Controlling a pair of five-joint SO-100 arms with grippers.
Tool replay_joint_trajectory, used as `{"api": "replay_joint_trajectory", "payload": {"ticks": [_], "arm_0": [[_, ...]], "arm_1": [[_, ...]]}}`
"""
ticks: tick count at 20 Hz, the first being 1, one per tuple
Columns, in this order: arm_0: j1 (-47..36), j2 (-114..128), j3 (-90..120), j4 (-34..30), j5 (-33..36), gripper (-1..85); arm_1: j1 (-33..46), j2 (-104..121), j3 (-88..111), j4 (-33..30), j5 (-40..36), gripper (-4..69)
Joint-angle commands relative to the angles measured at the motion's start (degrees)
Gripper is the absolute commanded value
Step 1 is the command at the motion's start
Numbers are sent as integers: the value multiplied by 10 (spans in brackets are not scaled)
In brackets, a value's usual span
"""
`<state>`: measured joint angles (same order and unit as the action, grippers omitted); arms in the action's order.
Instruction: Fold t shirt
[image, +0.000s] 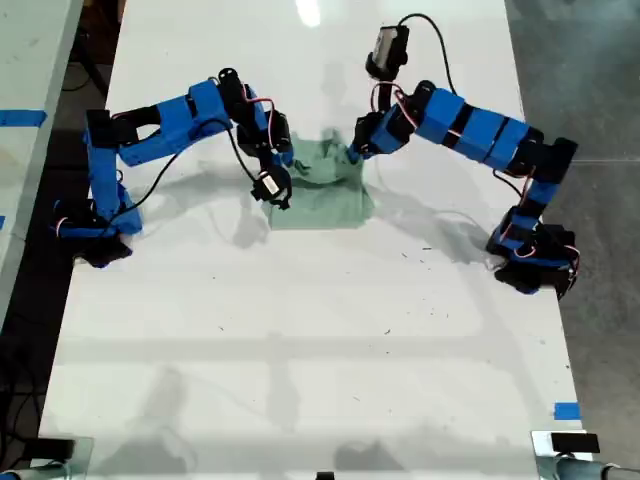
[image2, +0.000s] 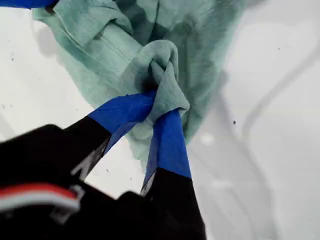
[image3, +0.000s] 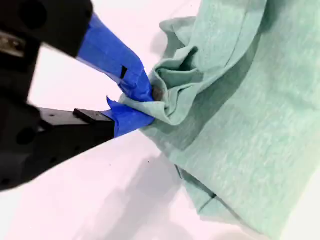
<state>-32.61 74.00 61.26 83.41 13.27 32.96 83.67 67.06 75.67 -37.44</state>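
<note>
The near part of the table (image: 300, 350) is bare. Further back, in the middle of the table between the two arms, the t shirt (image: 325, 205) is found. Its near half is laid flat on the table. Its far half is bunched up and lifted a little.

The far edge is held at two spots, one by the arm at the exterior view's left (image: 170, 125) and one by the arm at the exterior view's right (image: 480, 130). Which arm is first cannot be told.

A thick lump of cloth is squeezed by my first pincer (image2: 157, 107), and the jaws are closed tight around it. A folded bit of the edge is pinched by my second pincer (image3: 145, 102), whose tips are closed on the cloth too.

The shirt is probably held at two spots so the edge stays wide and can be carried over the flat half in one piece. The near half is likely left down so it stays in place.

The shirt is crumpled into a nearly square shape, so its long side is hard to pick out. The held edge is stretched from the exterior view's left to its right. Where the neck points cannot be told.
</note>
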Motion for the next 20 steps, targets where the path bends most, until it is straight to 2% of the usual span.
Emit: {"api": "replay_joint_trajectory", "payload": {"ticks": [1,3,4,5,6,7,13,19,20], "arm_0": [[-42,-34,-40,-23,14,-3],[-62,-75,-41,-34,22,14],[-69,-91,-41,-37,23,87],[-74,-105,-41,-35,25,150],[-76,-114,-41,-33,30,168],[-76,-121,-41,-33,35,169],[-64,-54,-51,-5,40,142],[-22,147,-59,37,33,97],[-9,181,-58,44,25,67]], "arm_1": [[32,-44,-23,-61,-27,5],[44,-112,-44,-83,-39,5],[47,-149,-66,-83,-43,5],[49,-173,-82,-80,-43,66],[51,-186,-90,-76,-46,211],[53,-190,-91,-72,-45,225],[54,-136,-109,-25,-51,221],[35,77,-105,60,-39,221],[28,123,-92,75,-32,209]]}}
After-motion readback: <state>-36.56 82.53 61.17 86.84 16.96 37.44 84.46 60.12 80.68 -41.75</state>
